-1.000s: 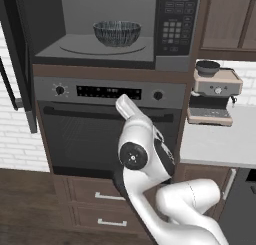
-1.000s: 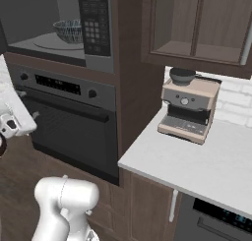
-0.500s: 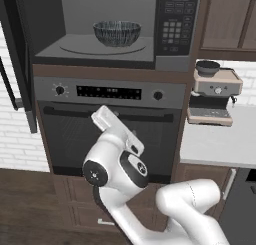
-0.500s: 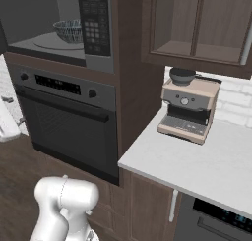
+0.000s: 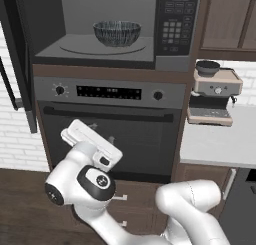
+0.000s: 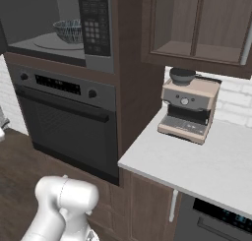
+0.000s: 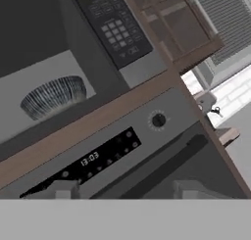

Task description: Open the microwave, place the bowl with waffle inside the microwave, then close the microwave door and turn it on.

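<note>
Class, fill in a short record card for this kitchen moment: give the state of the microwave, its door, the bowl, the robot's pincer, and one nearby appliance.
microwave: open, cavity dark, keypad on its right side
microwave door: swung wide to the left, not yet closed
bowl: inside the microwave, upright on the round glass plate
pincer: holds nothing, aimed up at the oven front and microwave
oven: directly below the microwave, door shut
coffee machine: on the white counter to the right, dark cup on top
</note>
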You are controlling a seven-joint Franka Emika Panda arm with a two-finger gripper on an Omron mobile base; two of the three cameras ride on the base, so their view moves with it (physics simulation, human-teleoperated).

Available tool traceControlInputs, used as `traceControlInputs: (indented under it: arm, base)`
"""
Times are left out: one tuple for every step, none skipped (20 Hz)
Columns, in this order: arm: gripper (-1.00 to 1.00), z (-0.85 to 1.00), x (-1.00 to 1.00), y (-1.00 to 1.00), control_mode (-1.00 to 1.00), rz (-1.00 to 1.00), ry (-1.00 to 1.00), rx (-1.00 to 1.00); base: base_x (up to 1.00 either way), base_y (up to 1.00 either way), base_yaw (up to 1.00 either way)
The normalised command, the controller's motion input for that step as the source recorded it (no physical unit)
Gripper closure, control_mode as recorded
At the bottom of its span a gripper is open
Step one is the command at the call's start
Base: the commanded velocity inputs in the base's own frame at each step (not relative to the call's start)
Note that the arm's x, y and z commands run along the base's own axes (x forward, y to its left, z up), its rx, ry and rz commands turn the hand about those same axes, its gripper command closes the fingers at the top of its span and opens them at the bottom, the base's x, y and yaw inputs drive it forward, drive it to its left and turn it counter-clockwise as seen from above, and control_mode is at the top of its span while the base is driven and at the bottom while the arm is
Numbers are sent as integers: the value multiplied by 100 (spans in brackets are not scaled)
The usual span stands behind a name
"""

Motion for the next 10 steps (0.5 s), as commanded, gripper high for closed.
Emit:
traceControlInputs:
  arm:
    - [100, -6, 0, 49, -100, -9, -6, -17]
    - [100, -4, 0, 51, -100, -7, -8, -17]
    - [100, 0, 0, 54, -100, -4, -10, -17]
    - [100, 0, 0, 66, -100, 0, -7, -18]
    - [100, 0, 0, 69, -100, 0, -7, -17]
    - [100, 0, 0, 70, -100, 0, -9, -16]
    - [100, 0, 0, 68, -100, 0, -12, -14]
    - [100, 0, 0, 67, -100, 0, -12, -13]
    - [100, 0, 0, 70, -100, 0, -13, -13]
    - [100, 0, 0, 71, -100, 0, -13, -12]
  base:
    - [0, 0, 0]
    - [0, 0, 0]
    - [0, 0, 0]
    - [0, 0, 0]
    - [0, 0, 0]
    - [0, 0, 0]
    - [0, 0, 0]
    - [0, 0, 0]
    - [0, 0, 0]
    - [0, 0, 0]
